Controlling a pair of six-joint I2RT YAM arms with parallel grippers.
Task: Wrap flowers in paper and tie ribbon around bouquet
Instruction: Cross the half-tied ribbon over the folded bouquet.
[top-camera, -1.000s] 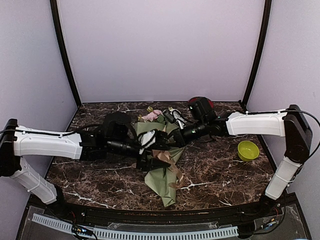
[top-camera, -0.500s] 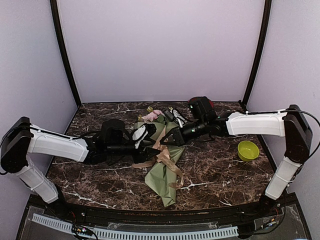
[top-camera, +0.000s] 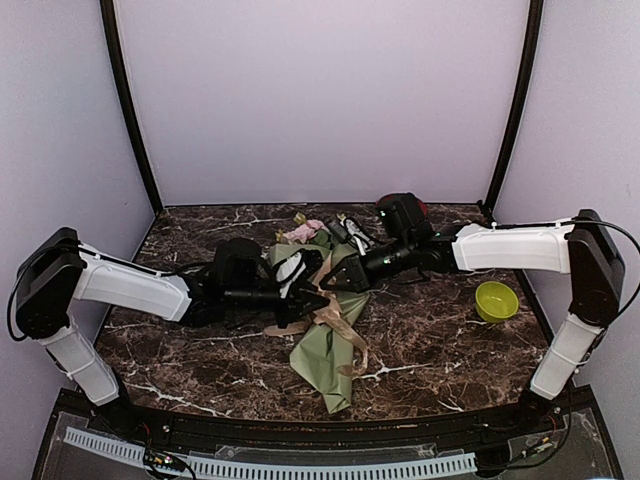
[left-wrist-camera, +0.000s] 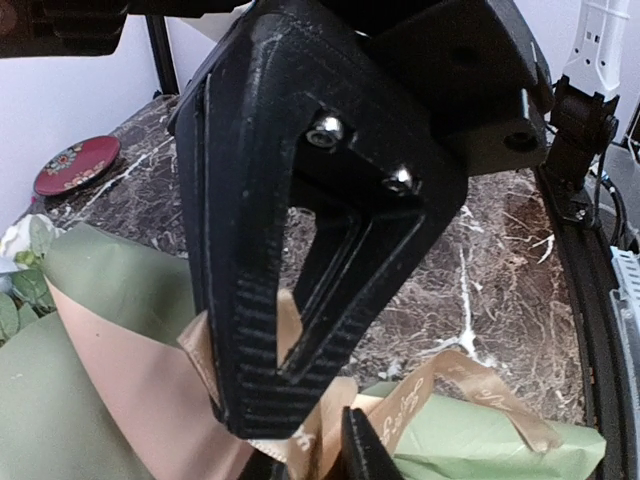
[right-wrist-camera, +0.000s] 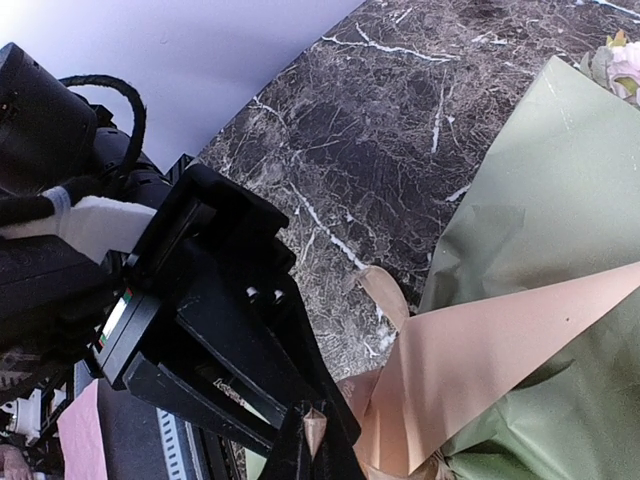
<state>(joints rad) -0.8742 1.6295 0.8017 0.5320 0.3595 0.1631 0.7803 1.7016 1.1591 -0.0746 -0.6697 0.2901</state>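
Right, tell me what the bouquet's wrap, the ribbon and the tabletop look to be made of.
The wrap: thin matte paper, sage outside and tan inside; it holds sharp creases and folds. The ribbon: probably satin-like fabric, tan with a slight sheen and printed lettering, curling in soft loops. The tabletop: smooth dark brown marble look with white veins; real stone or a printed laminate, can't tell.

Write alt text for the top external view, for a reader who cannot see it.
Two robot arms reach inward, the left gripper and right gripper meeting over a sage-green paper bouquet lying on a dark marble table, tan ribbon looped at its middle. A yellow-green bowl sits at right.
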